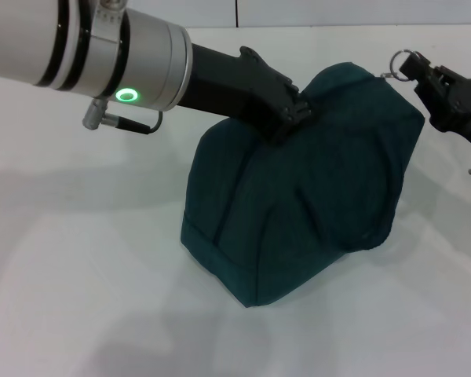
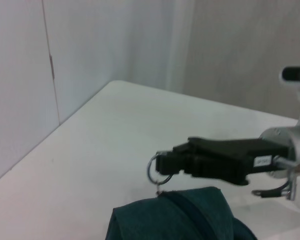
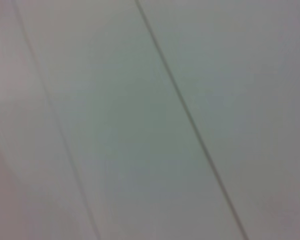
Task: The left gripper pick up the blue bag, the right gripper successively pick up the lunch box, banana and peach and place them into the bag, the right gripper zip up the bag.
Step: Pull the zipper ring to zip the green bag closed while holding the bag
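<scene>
Now L tool point(image 1: 292, 116) pinches blue bag point(image 1: 314, 204) top, R tool point(image 1: 412, 69) clamps its zipper ring point(image 2: 157, 171).

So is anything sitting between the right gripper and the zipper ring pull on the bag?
No, nothing visible is in the way. The right gripper is already shut on the ring pull at the top of the blue bag. The left gripper grips the bag's top, away from the ring.
</scene>
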### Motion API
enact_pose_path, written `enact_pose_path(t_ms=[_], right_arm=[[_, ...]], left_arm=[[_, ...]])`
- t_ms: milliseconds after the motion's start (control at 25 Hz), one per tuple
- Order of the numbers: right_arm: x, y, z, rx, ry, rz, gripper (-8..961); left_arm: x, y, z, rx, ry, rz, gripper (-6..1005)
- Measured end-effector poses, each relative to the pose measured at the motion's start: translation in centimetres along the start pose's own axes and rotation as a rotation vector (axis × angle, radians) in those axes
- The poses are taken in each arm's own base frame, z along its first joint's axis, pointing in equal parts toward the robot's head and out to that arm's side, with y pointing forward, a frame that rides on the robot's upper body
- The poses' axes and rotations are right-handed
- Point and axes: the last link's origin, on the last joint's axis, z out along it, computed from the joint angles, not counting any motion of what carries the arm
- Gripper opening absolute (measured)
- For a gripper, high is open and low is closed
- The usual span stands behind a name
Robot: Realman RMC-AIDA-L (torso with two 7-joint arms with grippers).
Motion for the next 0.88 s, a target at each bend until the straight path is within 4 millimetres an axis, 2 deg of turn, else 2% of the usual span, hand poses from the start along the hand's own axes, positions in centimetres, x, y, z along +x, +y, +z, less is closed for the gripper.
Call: enact_pose_path(t_ms=[320,880], right_arm=[[1.6,-1.9,-0.6,0.139,0.101,0.046,25],[1.4,-1.6,-0.4,0.114,0.095,0.044,26]], left_arm=[[0.4,-0.1,-0.7,-0.017,0.046,0.007,57],[0.1,-0.4,-0.9,-0.006,0.057,0.0,77]])
